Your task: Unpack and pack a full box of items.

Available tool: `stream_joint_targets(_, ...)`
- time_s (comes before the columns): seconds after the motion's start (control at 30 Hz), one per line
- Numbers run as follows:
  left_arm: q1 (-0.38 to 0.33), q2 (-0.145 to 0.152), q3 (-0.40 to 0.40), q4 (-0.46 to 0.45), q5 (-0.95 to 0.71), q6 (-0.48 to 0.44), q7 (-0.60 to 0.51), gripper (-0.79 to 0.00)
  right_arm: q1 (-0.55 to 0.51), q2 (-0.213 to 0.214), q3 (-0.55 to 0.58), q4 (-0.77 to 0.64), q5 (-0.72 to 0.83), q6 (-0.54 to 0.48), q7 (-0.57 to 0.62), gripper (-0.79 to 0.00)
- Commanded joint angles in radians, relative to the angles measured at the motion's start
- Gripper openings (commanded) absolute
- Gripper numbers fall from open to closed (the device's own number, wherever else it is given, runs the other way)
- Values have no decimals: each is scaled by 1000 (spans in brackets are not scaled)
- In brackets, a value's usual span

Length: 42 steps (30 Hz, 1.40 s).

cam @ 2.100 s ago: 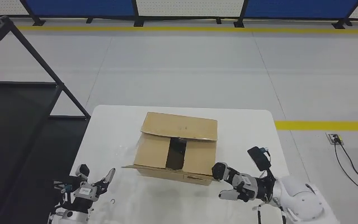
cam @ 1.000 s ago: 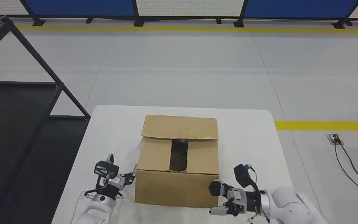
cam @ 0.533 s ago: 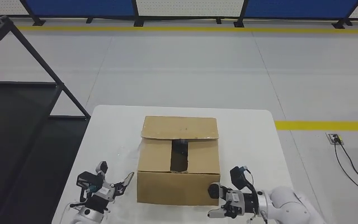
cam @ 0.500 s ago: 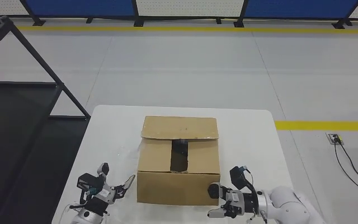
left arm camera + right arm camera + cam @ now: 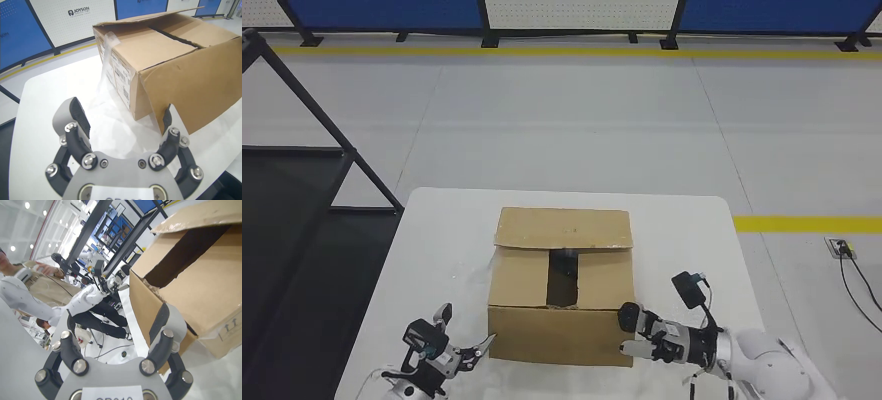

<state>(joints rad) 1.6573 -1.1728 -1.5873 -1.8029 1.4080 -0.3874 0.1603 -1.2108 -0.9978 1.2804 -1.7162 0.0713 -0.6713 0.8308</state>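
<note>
Dead centre on the table sits the cardboard box, its top flaps folded nearly shut with a dark gap down the middle, so unpacking looks not yet begun. Off its 7 o'clock corner the left gripper hovers with its fingers spread wide, one of them just beside the front flap that hangs down the near face, likely to catch its edge. At 5 o'clock the right gripper, also spread, is moving close by the corner.

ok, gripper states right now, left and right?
Left gripper: open, holding nothing, at a near corner of the cardboard box.
Right gripper: open, holding nothing, at the box's other near corner.
</note>
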Motion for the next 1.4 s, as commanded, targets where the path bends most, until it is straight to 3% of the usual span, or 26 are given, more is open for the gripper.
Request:
stream_joint_targets(0.0, 2, 2, -7, -1, -12, -17, -4, 0, 1, 0, -2, 2, -4, -6, 1, 0)
stream_joint_targets(0.23, 2, 2, -8, -2, -13, -19, -4, 0, 0, -1, -3, 2, 7, 2, -8, 0)
stream_joint_targets(0.4, 2, 2, -8, -2, -13, -19, -4, 0, 63, -16, -42, 19, 121, 147, -77, 0)
stream_joint_targets(0.6, 2, 2, -8, -2, -13, -19, -4, 0, 197, -35, -77, 130, 297, 365, -73, 0)
stream_joint_targets(0.9, 2, 2, -8, -2, -13, -19, -4, 0, 213, -36, -79, 141, 292, 374, -75, 0)
stream_joint_targets(1.17, 2, 2, -8, -2, -13, -19, -4, 0, 317, -68, -167, 227, 305, 550, -162, 0)
stream_joint_targets(1.37, 2, 2, -8, -2, -13, -19, -4, 0, 374, -92, -207, 278, 329, 529, -205, 0)
